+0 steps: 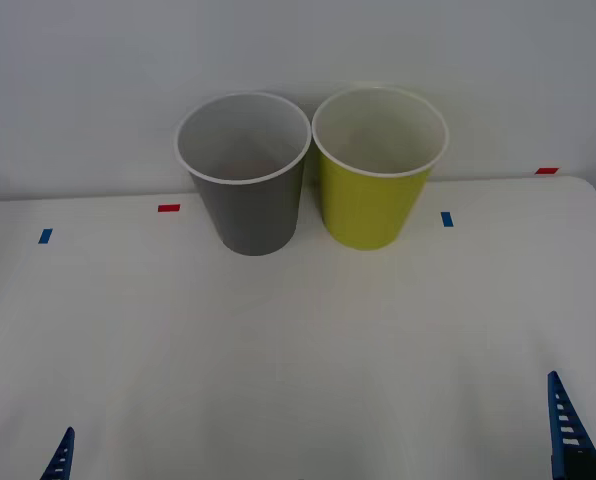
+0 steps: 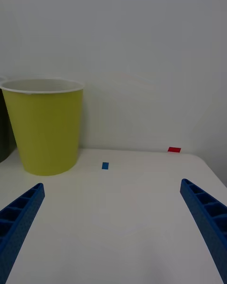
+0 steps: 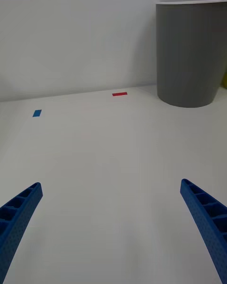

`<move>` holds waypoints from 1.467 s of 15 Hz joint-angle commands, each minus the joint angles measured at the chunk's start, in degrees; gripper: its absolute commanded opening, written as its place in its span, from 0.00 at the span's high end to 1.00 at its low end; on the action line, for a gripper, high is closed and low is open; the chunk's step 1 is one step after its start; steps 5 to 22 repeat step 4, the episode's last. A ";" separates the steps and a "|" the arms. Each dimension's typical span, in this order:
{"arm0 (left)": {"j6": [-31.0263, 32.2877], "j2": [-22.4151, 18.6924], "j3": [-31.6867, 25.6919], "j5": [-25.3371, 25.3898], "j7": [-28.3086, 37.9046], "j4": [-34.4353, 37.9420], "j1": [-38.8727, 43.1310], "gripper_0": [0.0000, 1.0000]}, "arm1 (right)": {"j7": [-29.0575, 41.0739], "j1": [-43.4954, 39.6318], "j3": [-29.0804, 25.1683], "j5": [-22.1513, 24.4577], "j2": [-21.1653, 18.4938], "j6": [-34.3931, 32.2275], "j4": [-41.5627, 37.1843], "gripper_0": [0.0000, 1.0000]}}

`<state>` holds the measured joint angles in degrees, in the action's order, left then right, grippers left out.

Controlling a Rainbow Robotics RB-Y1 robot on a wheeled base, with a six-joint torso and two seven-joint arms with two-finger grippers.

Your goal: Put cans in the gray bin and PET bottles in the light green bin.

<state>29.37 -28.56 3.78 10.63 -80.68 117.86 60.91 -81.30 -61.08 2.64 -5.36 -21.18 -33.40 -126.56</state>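
At the far side of the white table (image 1: pixel 298 350), in the front view, the gray bin (image 1: pixel 246 190) stands upright on the left and the light green bin (image 1: pixel 376 180) stands upright on the right; their white rims are touching or almost touching, and both stand close to the pale wall behind; a faint reddish shape lies deep inside the gray bin, but I cannot tell what it is; small red tape marks (image 1: pixel 168 208) and blue tape marks (image 1: pixel 446 218) are stuck on the table to the left and right of the bins; at the near edge a blue ribbed finger (image 1: pixel 58 458) of the left gripper is at the left and a finger (image 1: pixel 566 428) of the right gripper is at the right, both well apart from the bins. From the right wrist view, the right gripper (image 2: pixel 113 217) has its two fingers spread wide with nothing between them, over bare table; the light green bin (image 2: pixel 45 125) stands farther off, with a blue mark (image 2: pixel 105 165) near its base. From the left wrist view, the left gripper (image 3: pixel 111 217) is also spread wide and holds nothing; the gray bin (image 3: pixel 191 52) stands beyond it, a red mark (image 3: pixel 119 94) beside it.
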 commanded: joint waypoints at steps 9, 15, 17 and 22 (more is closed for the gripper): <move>-0.02 0.00 0.00 0.01 0.00 0.00 0.00 0.00 | 0.00 0.00 0.00 0.00 0.00 0.00 0.00 0.00; -0.02 0.00 0.00 0.01 0.00 0.00 0.00 0.00 | 0.00 0.00 0.00 0.00 0.00 0.00 0.00 0.00; -0.02 0.00 0.00 0.01 0.00 0.00 0.00 0.00 | 0.00 0.00 0.00 0.00 0.00 0.00 0.00 0.00; -0.02 0.00 0.00 0.01 0.00 0.00 0.00 0.00 | 0.00 0.00 0.00 0.00 0.00 0.00 0.00 0.00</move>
